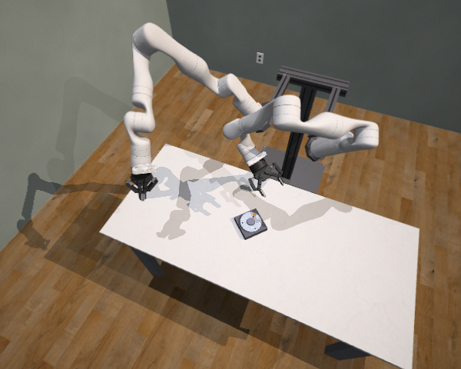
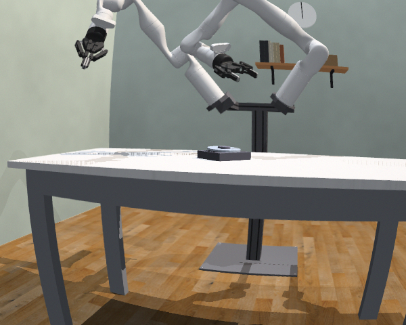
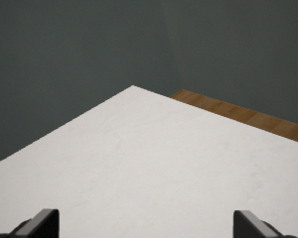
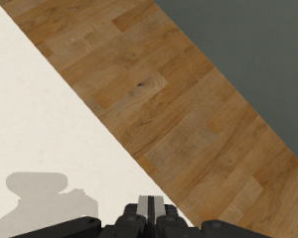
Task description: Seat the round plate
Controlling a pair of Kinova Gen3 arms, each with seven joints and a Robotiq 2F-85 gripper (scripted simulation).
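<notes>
The pale, speckled round plate [image 1: 244,228] [image 2: 212,149] lies on the dark, square base [image 1: 245,236] [image 2: 224,156], nearer the stand-side long edge of the smooth white surface [image 1: 333,270] [image 2: 126,166] [image 3: 139,159] [image 4: 40,99]; whether it is fully seated I cannot tell. The left gripper [image 1: 272,187] [image 2: 246,76] [image 3: 146,223] is spread wide, holding nothing, by that edge. The right gripper [image 1: 142,196] [image 2: 85,65] [image 4: 150,212] is clenched on nothing, above a short edge.

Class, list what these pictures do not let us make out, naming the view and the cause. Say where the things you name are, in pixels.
- Base's small pin: too small in the top view to tell if it passes through the hole.
- Underside of the round plate [image 1: 243,227] [image 2: 211,148]: hidden by the plate itself in both views.
- Upper arm joints: cut off by the exterior view's top edge.
</notes>
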